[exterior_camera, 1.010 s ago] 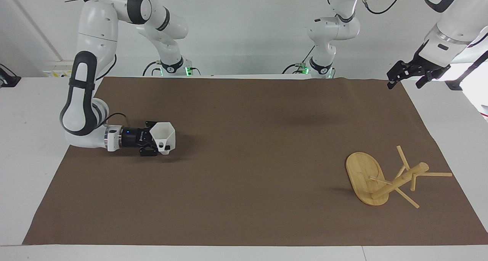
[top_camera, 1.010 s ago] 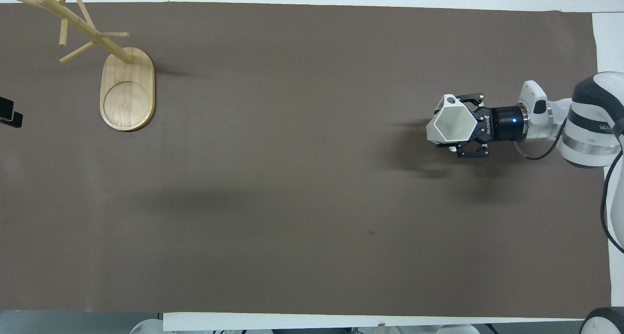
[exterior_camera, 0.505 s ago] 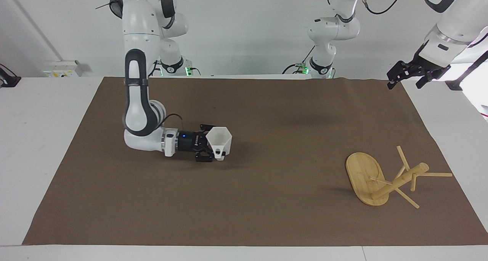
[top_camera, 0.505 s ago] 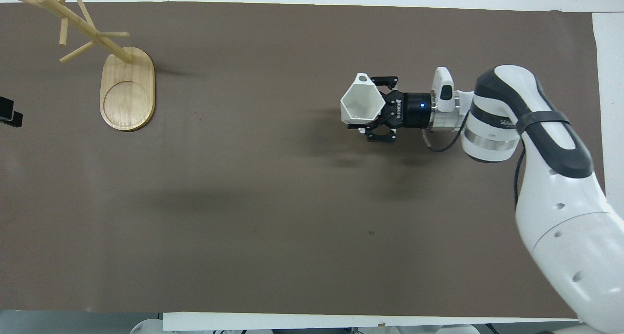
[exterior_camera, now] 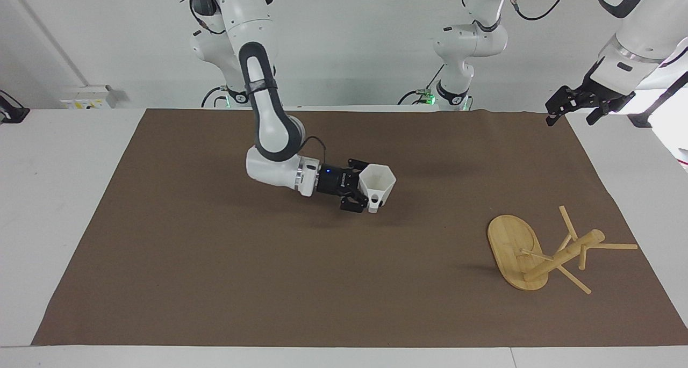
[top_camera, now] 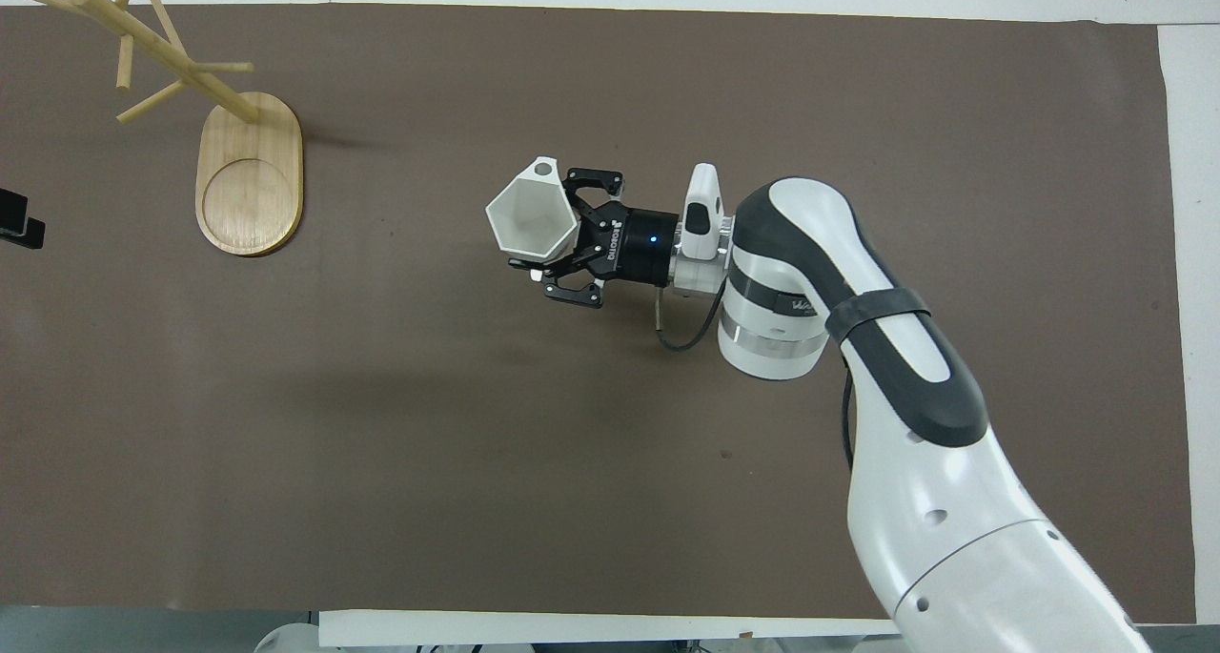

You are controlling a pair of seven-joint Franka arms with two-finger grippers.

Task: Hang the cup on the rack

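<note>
The right gripper (exterior_camera: pixel 361 192) hangs over the middle of the tabletop (exterior_camera: pixel 215 282), jaws pinching the cup (exterior_camera: pixel 377 184) by its wall, rim up. The rack (exterior_camera: pixel 543 252) stands toward the left arm's end. The left gripper (exterior_camera: pixel 571 106) waits, jaws spread.

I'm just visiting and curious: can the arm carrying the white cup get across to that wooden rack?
Probably not on its own. The right gripper holds the cup above the brown mat, with the rack far over on the left arm's side. The left gripper waits off by the mat's corner.

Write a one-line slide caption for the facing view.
Right gripper carries the white cup above the brown mat toward the bamboo rack.
</note>
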